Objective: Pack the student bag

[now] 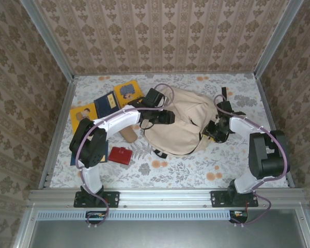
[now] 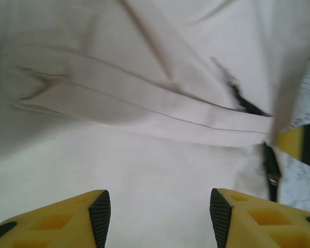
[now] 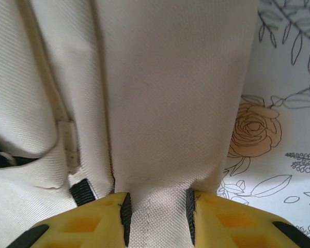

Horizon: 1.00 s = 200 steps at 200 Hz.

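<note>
floral table (image 1: 196,168) held the student bag (image 1: 182,123) — your right gripper (image 3: 157,209) pinched its 3 o'clock side, left gripper (image 2: 160,212) gaped above it.

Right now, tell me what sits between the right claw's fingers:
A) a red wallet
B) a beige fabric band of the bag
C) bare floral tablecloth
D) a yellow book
B: in the right wrist view, a beige band of the student bag runs straight down into the right claw and fills the gap between its jaws.
</note>
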Each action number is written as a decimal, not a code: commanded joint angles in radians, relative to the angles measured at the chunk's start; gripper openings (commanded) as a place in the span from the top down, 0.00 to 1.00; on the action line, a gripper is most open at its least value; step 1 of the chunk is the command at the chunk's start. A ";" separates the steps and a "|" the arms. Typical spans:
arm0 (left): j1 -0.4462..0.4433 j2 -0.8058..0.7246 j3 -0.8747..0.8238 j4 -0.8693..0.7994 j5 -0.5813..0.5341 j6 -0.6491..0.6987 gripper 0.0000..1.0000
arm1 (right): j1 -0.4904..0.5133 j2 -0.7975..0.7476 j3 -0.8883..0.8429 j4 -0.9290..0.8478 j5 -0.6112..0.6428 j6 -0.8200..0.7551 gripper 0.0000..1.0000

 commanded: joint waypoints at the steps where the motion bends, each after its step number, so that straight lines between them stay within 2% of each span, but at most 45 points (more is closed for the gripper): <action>1: -0.050 -0.005 -0.008 0.029 0.031 -0.076 0.46 | 0.024 0.008 -0.042 0.041 -0.033 0.044 0.65; 51: -0.139 0.081 0.016 0.089 0.037 -0.153 0.51 | 0.105 -0.043 -0.142 0.135 -0.117 0.124 0.70; 69: -0.157 0.111 0.031 0.098 0.050 -0.162 0.53 | 0.105 -0.111 -0.151 0.107 -0.075 0.125 0.68; 95: -0.181 0.150 0.063 0.082 0.050 -0.155 0.56 | 0.090 -0.213 -0.127 0.029 0.016 0.100 0.60; 117: -0.201 0.179 0.089 0.070 0.047 -0.147 0.59 | 0.069 -0.267 -0.133 0.013 0.044 0.104 0.59; 159: -0.236 0.219 0.123 0.070 0.039 -0.155 0.66 | 0.050 -0.288 -0.169 0.035 0.043 0.120 0.60; 200: -0.247 0.276 0.170 0.064 0.048 -0.167 0.67 | 0.042 -0.279 -0.177 0.051 0.041 0.128 0.60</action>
